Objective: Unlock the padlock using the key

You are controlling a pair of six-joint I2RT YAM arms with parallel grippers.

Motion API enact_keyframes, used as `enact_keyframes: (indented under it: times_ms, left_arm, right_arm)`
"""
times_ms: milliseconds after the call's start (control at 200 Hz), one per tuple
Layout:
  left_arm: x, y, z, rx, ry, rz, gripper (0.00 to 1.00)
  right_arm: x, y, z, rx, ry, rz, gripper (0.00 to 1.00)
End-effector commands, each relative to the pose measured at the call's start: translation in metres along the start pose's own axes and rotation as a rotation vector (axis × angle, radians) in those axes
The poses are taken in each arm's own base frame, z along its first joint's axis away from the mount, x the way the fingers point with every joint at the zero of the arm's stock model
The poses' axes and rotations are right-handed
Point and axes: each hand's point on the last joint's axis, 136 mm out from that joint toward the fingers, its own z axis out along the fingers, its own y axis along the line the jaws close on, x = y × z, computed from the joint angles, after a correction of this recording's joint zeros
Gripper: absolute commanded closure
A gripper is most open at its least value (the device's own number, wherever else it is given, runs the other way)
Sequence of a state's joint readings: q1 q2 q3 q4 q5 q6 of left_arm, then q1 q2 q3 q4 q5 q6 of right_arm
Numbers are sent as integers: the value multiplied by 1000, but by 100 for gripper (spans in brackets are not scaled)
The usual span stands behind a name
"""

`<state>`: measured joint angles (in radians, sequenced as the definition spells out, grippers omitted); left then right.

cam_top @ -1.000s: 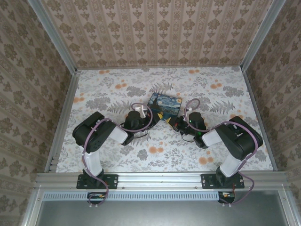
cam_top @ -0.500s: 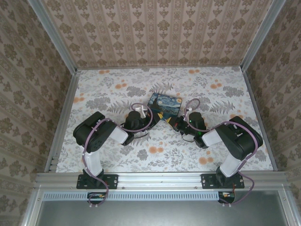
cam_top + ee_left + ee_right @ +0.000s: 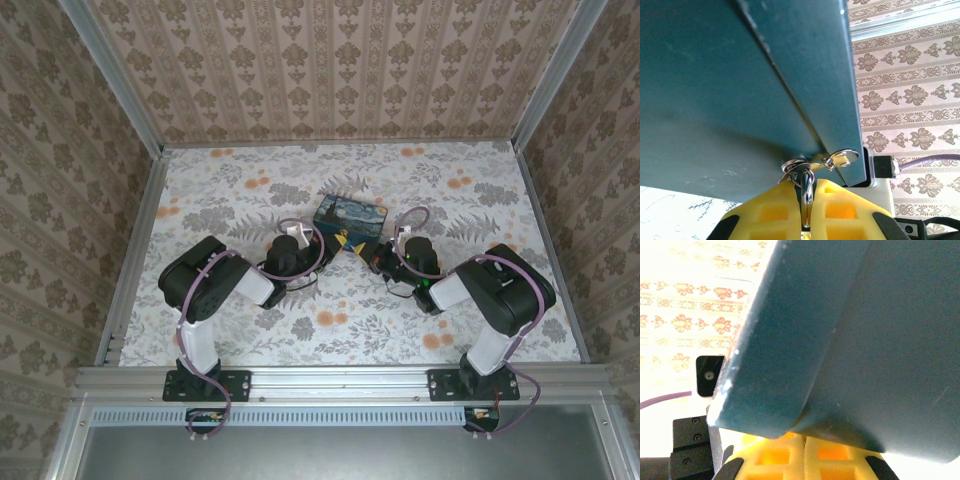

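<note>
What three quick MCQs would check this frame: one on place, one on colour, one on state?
1. Where is the blue-and-yellow painted box in the top view?
A. In the far left corner
B. Between the left hand and right hand
C. On the near rail

2. What colour are the left hand's finger pads?
A. Red
B. White
C. Yellow

3. What is the left hand's state?
A. Shut on a thin metal piece
B. Wide open
C. Shut on a purple cable

Answers: 1 B, the box sits at both hands' tips; 2 C, the left wrist view shows yellow pads; 3 A, the pads pinch the piece at the box's edge.
</note>
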<state>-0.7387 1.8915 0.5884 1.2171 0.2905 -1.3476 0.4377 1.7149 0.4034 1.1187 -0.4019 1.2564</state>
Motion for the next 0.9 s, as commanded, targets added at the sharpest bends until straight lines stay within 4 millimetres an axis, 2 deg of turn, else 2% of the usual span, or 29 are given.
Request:
enact_keyframes:
  times_ms: [0,235,530,680,780,895]
  left_arm:
    - [22,-28,6,95,89,19,100]
    - [26,-16,4,62,97,34,100]
    - [27,-9,6,41,101,47,100]
    - [28,-11,6,45,105,47,100]
    - [28,-11,6,42,109,46,100]
    - [29,-10,7,38,113,46,100]
  right_arm:
    - [-9,38,7,-110,-2,-97,100]
    - [-11,64,9,-119,31,-239,100]
    - [-7,95,12,-254,93,-129,100]
    - [-9,81,14,-172,79,-201,100]
    - [-12,74,8,-82,60,-325,100]
    - [-16,74,-2,-33,31,-446,100]
